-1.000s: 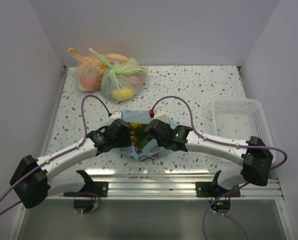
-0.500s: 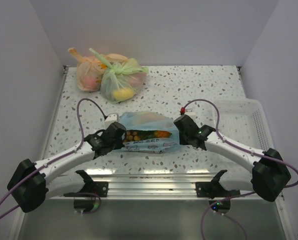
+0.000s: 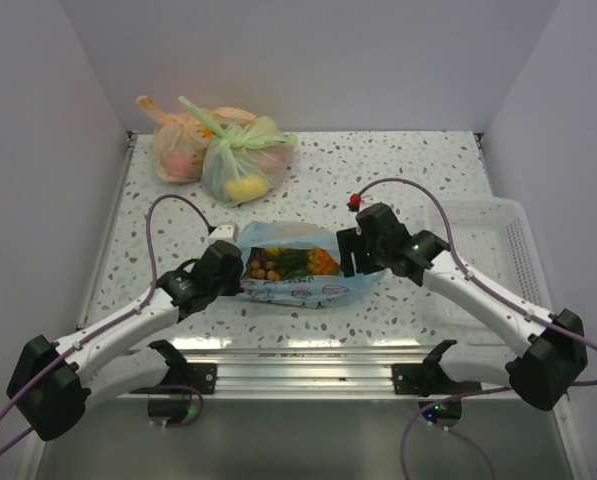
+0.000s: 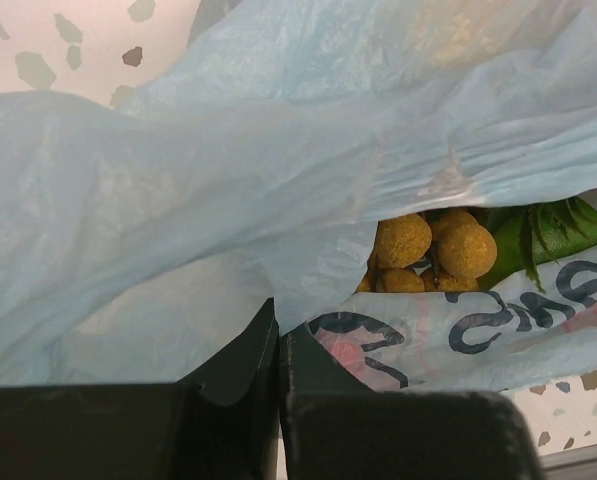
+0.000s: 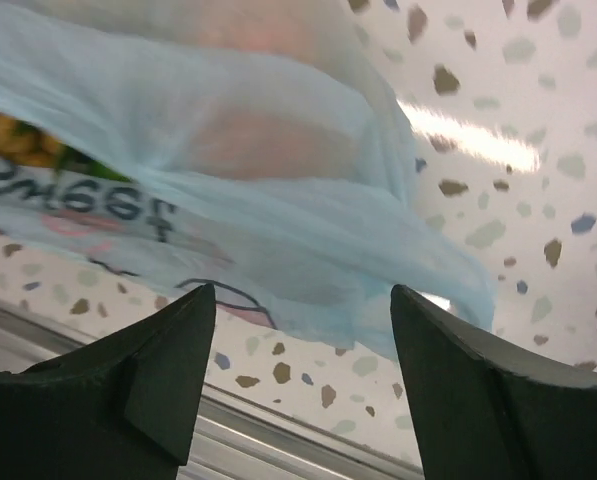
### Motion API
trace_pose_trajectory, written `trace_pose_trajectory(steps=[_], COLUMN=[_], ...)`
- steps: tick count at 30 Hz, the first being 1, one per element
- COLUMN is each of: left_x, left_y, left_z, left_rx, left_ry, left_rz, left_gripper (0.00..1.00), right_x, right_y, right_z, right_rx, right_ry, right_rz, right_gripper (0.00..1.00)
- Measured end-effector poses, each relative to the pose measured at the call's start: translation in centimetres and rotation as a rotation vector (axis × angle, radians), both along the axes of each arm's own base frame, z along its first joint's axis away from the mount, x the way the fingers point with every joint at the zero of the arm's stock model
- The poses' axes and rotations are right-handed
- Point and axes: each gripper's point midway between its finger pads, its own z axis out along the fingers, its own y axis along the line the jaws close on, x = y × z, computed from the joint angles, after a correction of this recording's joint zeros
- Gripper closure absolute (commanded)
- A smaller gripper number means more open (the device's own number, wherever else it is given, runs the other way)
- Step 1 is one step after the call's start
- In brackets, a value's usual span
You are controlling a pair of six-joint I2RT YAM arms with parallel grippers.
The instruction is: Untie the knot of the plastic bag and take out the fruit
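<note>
Item: plastic bag (image 3: pixel 293 268), lying at 6 o'clock on the table (image 3: pixel 428 180), mouth gaping and no knot showing, so I judged the untying done. Left gripper (image 4: pixel 278 375) was pinched on the bag's film at its 9 o'clock edge; right gripper (image 5: pixel 296 370) stood jaws apart and empty at its 3 o'clock. Fruit (image 3: pixel 290 262) lay inside, none out: removal outstanding.

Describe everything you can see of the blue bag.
The blue bag is thin, translucent plastic with a pink-and-black print on its near side. It lies on the table, mouth open, showing tan berries, green leaves and orange fruit. The left gripper is shut on its left edge; the open right gripper sits at its right end, not gripping.
</note>
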Motion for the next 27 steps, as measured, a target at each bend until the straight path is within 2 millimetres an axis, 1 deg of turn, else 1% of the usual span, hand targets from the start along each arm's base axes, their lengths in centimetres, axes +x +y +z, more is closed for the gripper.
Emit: trace_pose_trajectory(steps=[2,4,8,10,12,13,15,17,18,19,20,22,23,25,27], left_x=[-0.1,-0.1,0.1,0.0,0.0,-0.1,-0.1,-0.2,-0.2,-0.3,-0.3,-0.4,-0.5,-0.9,-1.5], left_y=[-0.1,-0.3,-0.6,-0.7,-0.7,-0.8,-0.9,-0.9,-1.0,-1.1,-1.1,-1.3,-1.3,-1.3,-1.0], left_z=[0.1,0.4,0.9,0.9,0.8,0.8,0.8,0.8,0.8,0.8,0.8,0.9,0.9,0.7,0.0], left_rx=[0.004,0.003,0.001,0.003,0.003,0.001,-0.002,-0.006,-0.008,-0.011,-0.014,-0.025,-0.030,-0.039,-0.041], left_ry=[0.003,0.002,-0.005,-0.003,-0.001,0.000,0.003,0.005,0.006,0.008,0.010,0.011,0.010,0.013,0.024], left_rz=[-0.020,-0.035,-0.057,-0.067,-0.073,-0.076,-0.080,-0.083,-0.086,-0.088,-0.092,-0.099,-0.102,-0.110,-0.115], left_gripper=[0.96,0.95,0.95,0.95,0.95,0.95,0.95,0.95,0.95,0.95,0.95,0.95,0.95,0.95,0.95], right_x=[0.4,0.3,-0.7,-0.7,0.1,0.6,1.5,2.6,3.2,3.8,4.4,5.7,6.6,8.7,10.7], right_y=[1.5,3.1,6.0,7.3,8.1,8.3,8.8,9.3,9.4,9.5,9.6,9.4,9.1,7.7,6.7], right_z=[3.4,6.4,10.4,11.1,10.6,10.0,8.3,6.1,4.9,3.8,2.8,1.0,0.4,-0.5,-0.4], right_rx=[0.033,0.048,0.038,0.018,-0.023,-0.052,-0.111,-0.181,-0.215,-0.247,-0.270,-0.299,-0.303,-0.295,-0.263], right_ry=[-0.060,-0.114,-0.189,-0.207,-0.211,-0.205,-0.183,-0.153,-0.136,-0.123,-0.108,-0.076,-0.067,-0.050,-0.052], right_rz=[0.073,0.155,0.319,0.380,0.414,0.423,0.446,0.464,0.471,0.474,0.478,0.467,0.447,0.383,0.322], right_gripper=[0.21,0.19,0.18,0.17,0.16,0.16,0.14,0.13,0.16,0.20,0.31,0.42,0.51,0.59,0.69])
